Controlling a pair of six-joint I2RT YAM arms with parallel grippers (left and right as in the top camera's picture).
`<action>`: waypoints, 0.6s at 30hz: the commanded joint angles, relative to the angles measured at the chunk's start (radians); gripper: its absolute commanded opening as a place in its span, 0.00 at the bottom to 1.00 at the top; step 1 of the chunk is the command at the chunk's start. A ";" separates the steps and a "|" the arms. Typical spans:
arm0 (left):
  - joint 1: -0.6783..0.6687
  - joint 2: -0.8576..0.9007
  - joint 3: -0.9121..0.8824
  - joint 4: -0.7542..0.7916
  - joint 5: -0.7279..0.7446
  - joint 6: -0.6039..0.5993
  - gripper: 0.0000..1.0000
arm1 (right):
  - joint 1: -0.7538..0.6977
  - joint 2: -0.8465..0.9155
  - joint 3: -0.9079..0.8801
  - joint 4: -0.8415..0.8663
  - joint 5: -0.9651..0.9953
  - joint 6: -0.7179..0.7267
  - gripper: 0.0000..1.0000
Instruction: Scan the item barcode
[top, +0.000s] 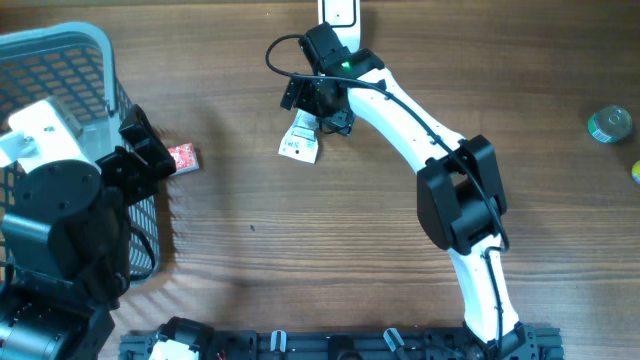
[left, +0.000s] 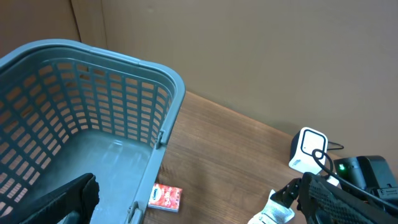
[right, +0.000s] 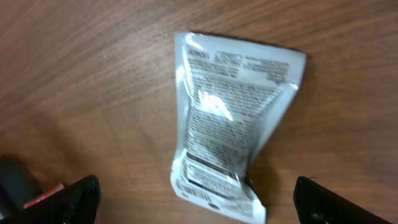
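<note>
The item is a white printed packet (top: 299, 143) on the wooden table, just below the white scanner (top: 340, 10). My right gripper (top: 316, 108) hangs over it, open. In the right wrist view the packet (right: 230, 118) lies between the two wide-apart black fingertips (right: 78, 198), its near end curled up, with a barcode along that edge. Neither finger touches it. My left gripper (top: 148, 148) is open by the basket corner and holds nothing. The left wrist view catches the packet (left: 273, 214) and the scanner (left: 308, 149) at the right.
A grey-blue mesh basket (top: 100, 45) stands at the far left, shown too in the left wrist view as a basket (left: 124, 81). A small red box (top: 184, 157) lies beside it. A round greenish disc (top: 610, 124) sits at the right edge.
</note>
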 joint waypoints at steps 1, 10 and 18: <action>0.005 -0.001 0.011 0.003 0.009 -0.010 1.00 | 0.003 0.069 -0.002 0.020 -0.017 0.035 1.00; 0.005 -0.001 0.011 0.004 0.009 -0.010 1.00 | -0.001 0.094 -0.002 0.024 0.001 0.035 1.00; 0.005 -0.001 0.011 0.003 0.009 -0.010 1.00 | -0.026 0.159 -0.002 0.008 0.008 0.028 1.00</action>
